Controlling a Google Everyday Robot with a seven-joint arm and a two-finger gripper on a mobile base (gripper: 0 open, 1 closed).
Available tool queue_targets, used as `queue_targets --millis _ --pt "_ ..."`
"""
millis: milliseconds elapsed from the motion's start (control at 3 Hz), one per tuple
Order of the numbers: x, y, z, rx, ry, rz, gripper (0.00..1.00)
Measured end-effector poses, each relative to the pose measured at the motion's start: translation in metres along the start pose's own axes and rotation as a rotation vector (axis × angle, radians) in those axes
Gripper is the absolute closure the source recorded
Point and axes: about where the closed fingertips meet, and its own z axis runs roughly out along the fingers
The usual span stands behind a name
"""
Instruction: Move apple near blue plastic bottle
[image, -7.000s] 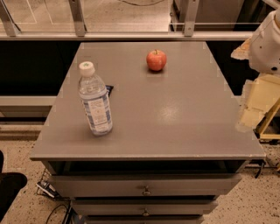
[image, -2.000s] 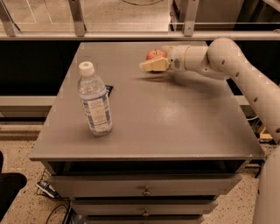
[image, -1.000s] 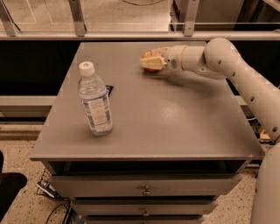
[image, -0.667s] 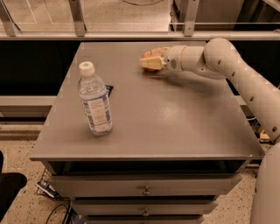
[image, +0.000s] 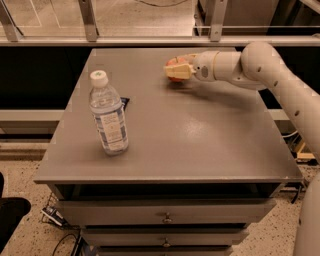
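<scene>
Gripper (image: 175, 70) at table (image: 210, 145) back, seemingly pinching apple (image: 173, 61), blue plastic bottle (image: 109, 119) well apart

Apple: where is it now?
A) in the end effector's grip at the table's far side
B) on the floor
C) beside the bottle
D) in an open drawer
A: the end effector grips the apple at the far side of the table, well apart from the upright blue plastic bottle near the front left.

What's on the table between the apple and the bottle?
Mostly bare tabletop in the camera view; only a small dark item lies right beside the bottle. The gripper is at the apple.
</scene>
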Motion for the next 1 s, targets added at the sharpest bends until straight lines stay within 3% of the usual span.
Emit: queue_targets --millis 333,667,1000 --pt "-0.014 0.013 -0.04 -0.024 -0.024 0.043 1.0" --pt "-0.029 0.048 -0.089 -0.037 -0.045 0.051 1.0" --pt "-0.022 0.088 -0.111 -0.03 -0.061 0.002 1.0"
